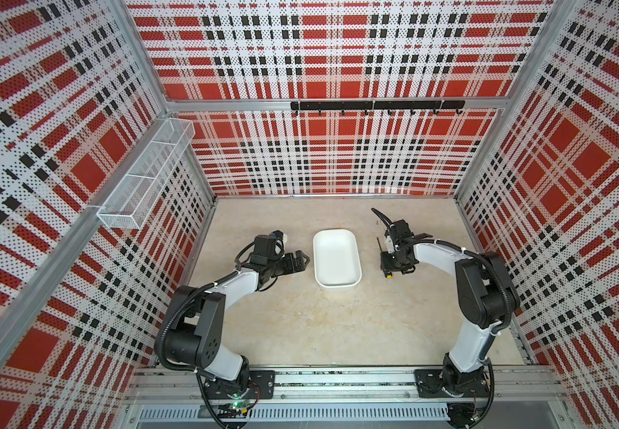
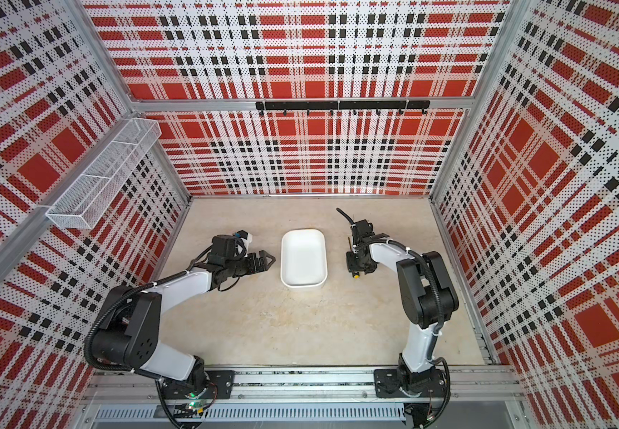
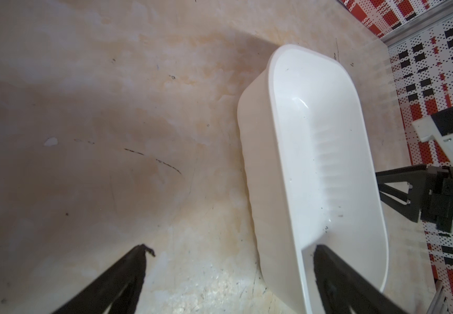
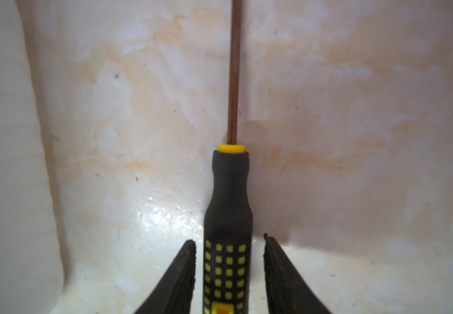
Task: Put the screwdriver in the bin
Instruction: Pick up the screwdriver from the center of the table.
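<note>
Top view: screwdriver [image 1: 387, 275] flat on the table [image 1: 300, 327], near the bin [image 1: 337, 285]. Left wrist: left gripper [image 3: 232, 247] spread, empty. Right wrist: right gripper [image 4: 229, 240] straddles the dotted handle, slim gaps either side; light, rigid, probably grippy there, unlike the thin shaft

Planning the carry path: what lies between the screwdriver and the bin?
Nothing but bare tabletop separates the screwdriver from the bin; both top views show it.

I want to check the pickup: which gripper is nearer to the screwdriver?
Right. The right gripper straddles the screwdriver at its handle; the left gripper hangs across the bin from it.
</note>
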You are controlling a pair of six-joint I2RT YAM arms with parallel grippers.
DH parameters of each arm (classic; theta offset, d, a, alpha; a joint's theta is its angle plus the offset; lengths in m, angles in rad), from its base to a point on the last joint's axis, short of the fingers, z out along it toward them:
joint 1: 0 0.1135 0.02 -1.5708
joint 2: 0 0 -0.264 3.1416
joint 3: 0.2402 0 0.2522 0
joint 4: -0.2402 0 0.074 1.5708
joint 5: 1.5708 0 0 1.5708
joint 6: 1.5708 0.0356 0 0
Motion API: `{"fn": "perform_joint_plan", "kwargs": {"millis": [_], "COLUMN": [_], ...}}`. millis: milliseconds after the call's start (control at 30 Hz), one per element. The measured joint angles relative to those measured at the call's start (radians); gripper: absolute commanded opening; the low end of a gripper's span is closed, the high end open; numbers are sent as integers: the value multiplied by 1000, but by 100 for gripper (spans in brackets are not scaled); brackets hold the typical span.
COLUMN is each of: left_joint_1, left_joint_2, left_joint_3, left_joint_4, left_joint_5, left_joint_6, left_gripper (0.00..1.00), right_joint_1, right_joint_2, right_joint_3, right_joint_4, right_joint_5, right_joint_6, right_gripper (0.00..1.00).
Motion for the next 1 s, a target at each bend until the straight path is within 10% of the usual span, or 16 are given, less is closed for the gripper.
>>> {"fn": "perform_joint_plan", "kwargs": {"millis": [333,1000], "left_joint_1": [0,0], "left_joint_2": [18,55], "left_joint_3": [15,64], "left_joint_4": [-27,-80], "left_joint_5": [60,100], "left_joint_6": [10,55], "left_gripper": [98,98], "right_joint_1": [1,32], "right_joint_2": [12,-183], "right_joint_3": [11,135], "right_joint_4": [-19,-172], "right_joint_5": [5,-77], "right_joint_6": [0,229], "right_gripper": [0,0]}}
